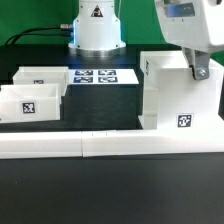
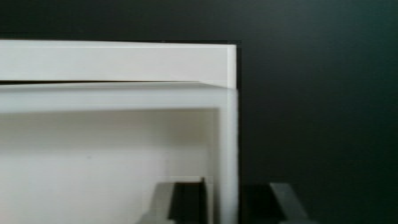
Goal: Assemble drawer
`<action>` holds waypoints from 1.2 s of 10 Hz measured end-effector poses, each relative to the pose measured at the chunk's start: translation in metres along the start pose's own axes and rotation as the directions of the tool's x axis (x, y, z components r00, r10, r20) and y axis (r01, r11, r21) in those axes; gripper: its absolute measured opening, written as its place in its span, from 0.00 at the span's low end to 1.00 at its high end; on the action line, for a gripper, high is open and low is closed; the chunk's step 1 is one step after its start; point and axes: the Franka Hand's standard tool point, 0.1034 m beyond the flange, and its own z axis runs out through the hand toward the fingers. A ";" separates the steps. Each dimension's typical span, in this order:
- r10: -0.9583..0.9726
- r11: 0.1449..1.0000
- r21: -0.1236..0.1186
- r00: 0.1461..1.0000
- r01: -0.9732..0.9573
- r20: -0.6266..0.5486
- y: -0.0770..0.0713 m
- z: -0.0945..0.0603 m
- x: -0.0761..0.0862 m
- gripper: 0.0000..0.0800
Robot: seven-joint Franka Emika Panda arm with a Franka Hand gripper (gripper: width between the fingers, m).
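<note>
The drawer's large white housing (image 1: 178, 95) stands at the exterior view's right, with a tag low on its front. Two small open-top trays sit at the left, one in front (image 1: 28, 103) and one behind it (image 1: 45, 78). My gripper (image 1: 197, 70) is at the top of the housing's front wall. In the wrist view the gripper (image 2: 231, 203) straddles the thin wall of the housing (image 2: 224, 140). One finger (image 2: 187, 200) lies against the inner side. The other finger lies against the outer side. The jaws look closed on the wall.
The marker board (image 1: 103, 76) lies behind the parts, in front of the robot base (image 1: 95, 30). A long white L-shaped bar (image 1: 110, 146) runs along the front of the trays and housing. The black table (image 1: 100, 195) lies in front of it.
</note>
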 end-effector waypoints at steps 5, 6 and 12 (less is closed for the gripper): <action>-0.017 1.000 -0.001 1.000 0.017 0.001 0.000 0.000 -0.002 0.76; -0.022 1.000 -0.001 1.000 0.022 0.001 0.000 0.000 -0.002 0.76; -0.259 0.962 -0.079 0.964 0.263 0.056 0.017 -0.037 -0.009 0.81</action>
